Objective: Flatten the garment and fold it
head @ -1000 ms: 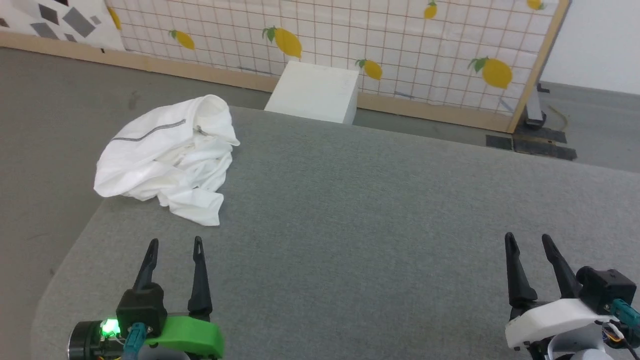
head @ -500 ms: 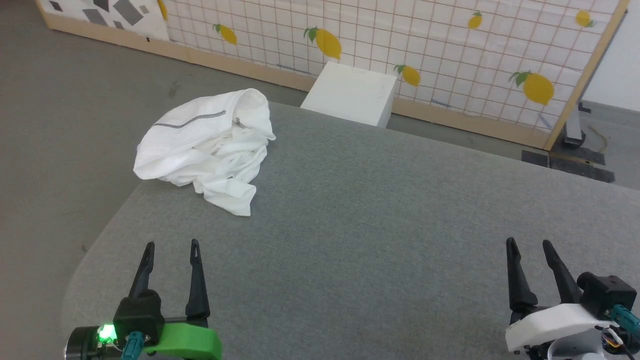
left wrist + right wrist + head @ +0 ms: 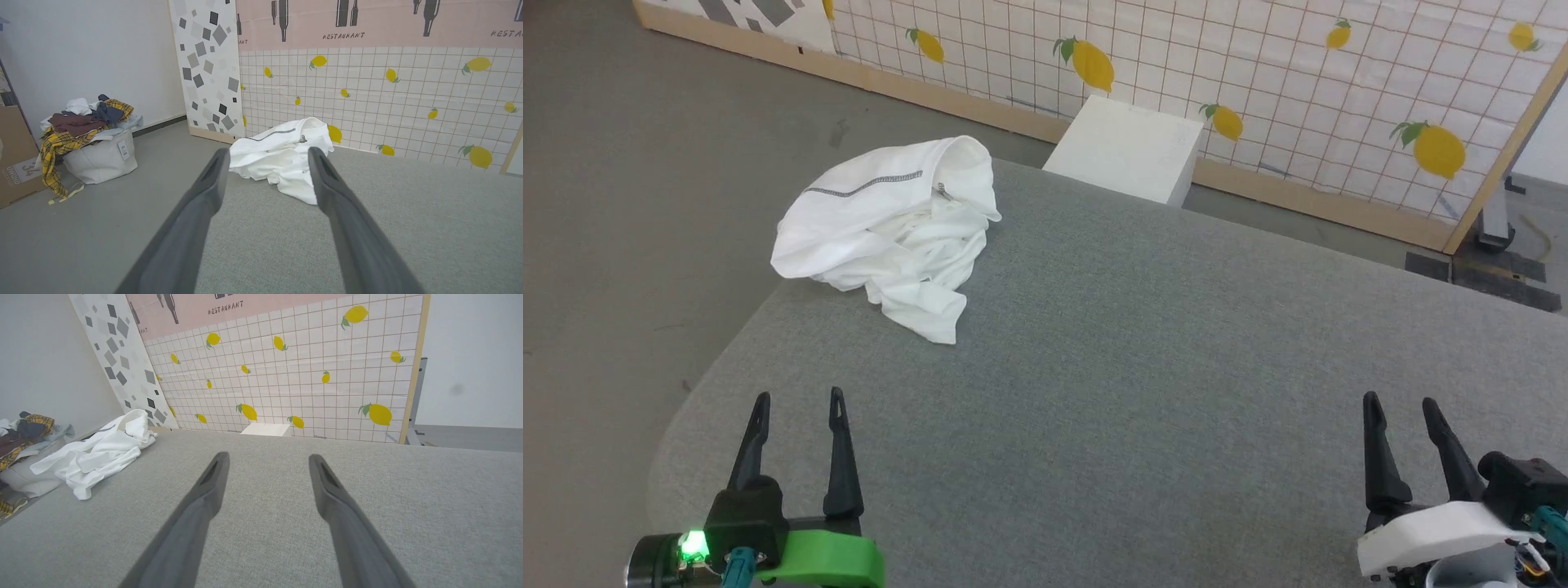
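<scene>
The left fingers stand spread apart above the grey desk, pinching nothing and touching no cloth. The right fingers are spread the same way, also with nothing between them. The two pairs are well apart from each other, and both point away from the robot.

The garment lies in a crumpled white heap well ahead of the left fingertips, a little toward the right fingers' side. It is bunched and not spread flat. One dark zigzag seam runs across its upper fold, on the side farthest from the fingers. Its nearest loose flap points back toward the left fingers. It sits at the desk's far corner on the left fingers' side (whether cloth hangs over the edge there is hard to tell).

In the left wrist view the garment shows in the gap beyond the left fingers. From the right fingers the garment is far ahead and well off to their left.

A white box stands beyond the desk's far edge, between the desk and a lemon-patterned tiled panel. Off to the left of the left fingers, a pale basket heaped with mixed clothes sits on the floor.
</scene>
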